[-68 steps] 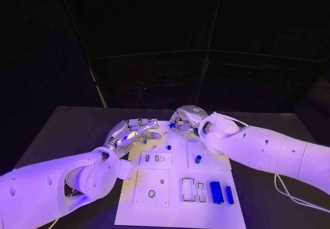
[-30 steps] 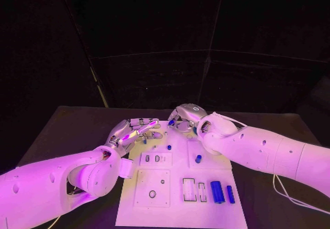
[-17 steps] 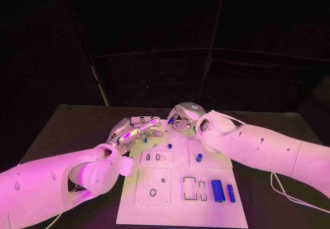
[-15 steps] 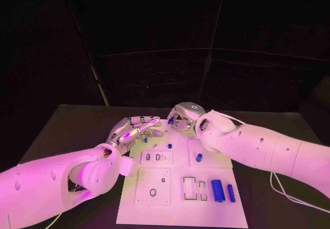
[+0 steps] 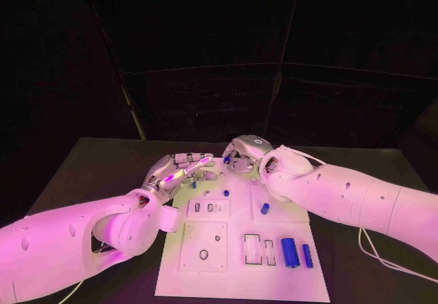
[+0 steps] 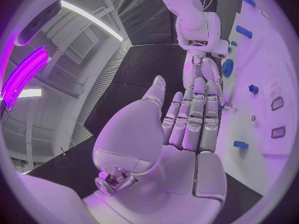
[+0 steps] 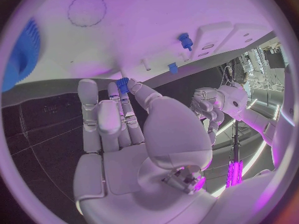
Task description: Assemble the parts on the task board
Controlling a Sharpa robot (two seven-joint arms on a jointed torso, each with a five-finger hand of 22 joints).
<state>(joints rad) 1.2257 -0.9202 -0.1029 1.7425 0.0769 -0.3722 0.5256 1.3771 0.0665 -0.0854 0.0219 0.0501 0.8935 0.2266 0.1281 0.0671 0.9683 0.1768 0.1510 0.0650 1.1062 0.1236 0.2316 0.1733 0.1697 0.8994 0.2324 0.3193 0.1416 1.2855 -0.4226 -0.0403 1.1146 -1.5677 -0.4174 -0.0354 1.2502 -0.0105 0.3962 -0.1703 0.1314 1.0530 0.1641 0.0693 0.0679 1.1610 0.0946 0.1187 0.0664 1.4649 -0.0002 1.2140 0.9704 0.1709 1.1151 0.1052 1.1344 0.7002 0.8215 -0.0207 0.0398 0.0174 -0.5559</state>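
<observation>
Pinching small blue part (image 7: 122,84), right hand (image 7: 121,129), task board (image 5: 237,272) holding blue parts

Your head camera looks down from above the near edge of the counter (image 5: 91,164), taking in the whole task board (image 5: 242,253) with both arms reaching to its far end. Your left wrist camera sits close behind the left hand (image 6: 187,119), facing along its fingers toward the right hand (image 6: 206,67) and the board's surface beside them. Your right wrist camera sits just behind the right hand (image 7: 115,119), facing the board's far end, and shares with the other two the left hand (image 7: 215,102) and the small blue parts (image 7: 184,41) there.
</observation>
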